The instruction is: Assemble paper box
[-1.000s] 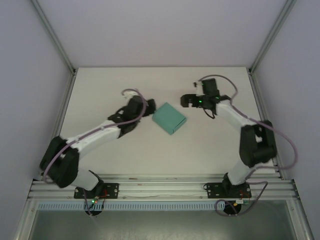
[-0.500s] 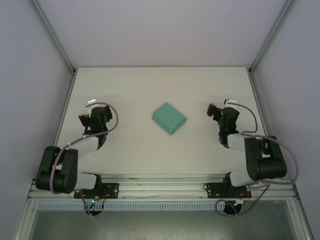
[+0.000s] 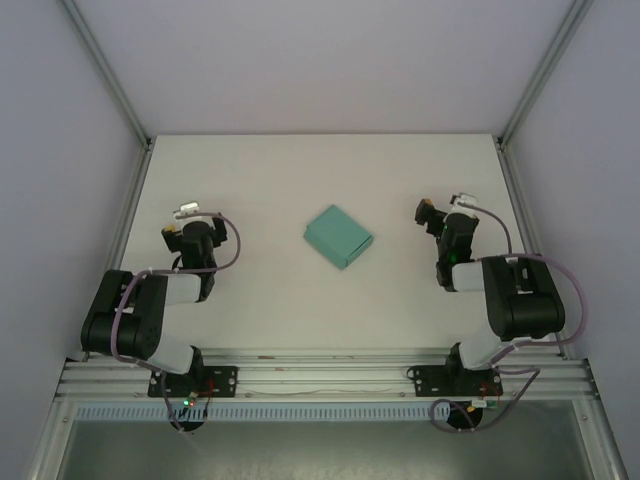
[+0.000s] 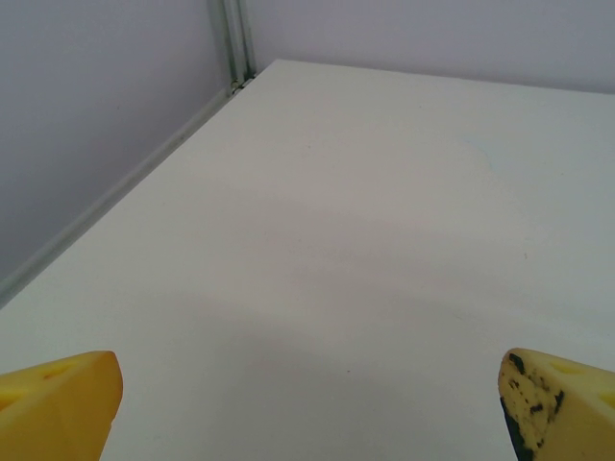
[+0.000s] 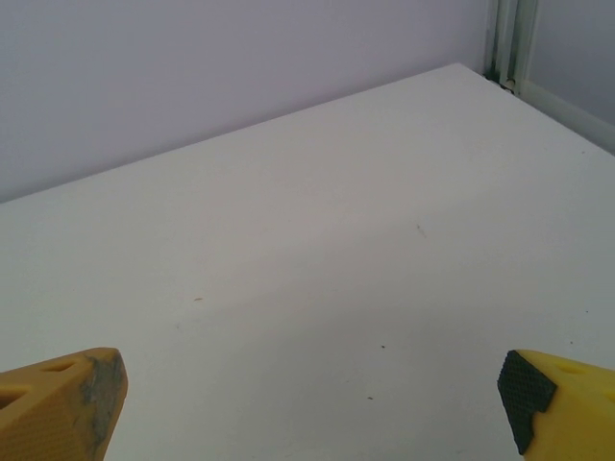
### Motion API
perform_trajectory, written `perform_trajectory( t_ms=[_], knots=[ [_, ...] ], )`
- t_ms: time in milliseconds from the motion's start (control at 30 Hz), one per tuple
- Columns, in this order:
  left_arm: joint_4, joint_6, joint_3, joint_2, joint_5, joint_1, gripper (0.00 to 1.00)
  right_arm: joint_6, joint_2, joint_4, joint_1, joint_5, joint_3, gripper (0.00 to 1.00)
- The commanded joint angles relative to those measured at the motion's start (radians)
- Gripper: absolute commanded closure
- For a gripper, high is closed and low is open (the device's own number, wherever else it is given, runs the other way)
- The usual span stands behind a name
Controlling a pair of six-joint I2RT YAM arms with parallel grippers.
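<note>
Paper box (image 3: 338,236): closed teal-green rectangular block, top flat, edges crisp, lying skewed at centre of desk (image 3: 250,170), nothing touching it. Looks fully formed; task judged done or nearly so. Left gripper (image 4: 309,403), right gripper (image 5: 309,403): fingers spread wide, empty, well apart from box on either side. Arms folded near bases, likely parked clear of finished work.

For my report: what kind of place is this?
Probably a robot lab test cell: a white table enclosed by plain panels on aluminium posts, and a teal paper box as the workpiece.
</note>
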Motion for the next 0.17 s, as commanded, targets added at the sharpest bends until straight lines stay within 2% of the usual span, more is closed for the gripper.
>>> perform_trajectory(
  t_ms=[0,133],
  knots=[
    [0.033,0.011,-0.002,-0.013,0.014,0.007,0.0,0.007,-0.02,0.025,-0.002,0.024,0.006,0.0],
    [0.038,0.012,-0.004,-0.011,0.014,0.006,0.0,0.004,-0.021,0.028,-0.002,0.014,0.004,0.0]
  ],
)
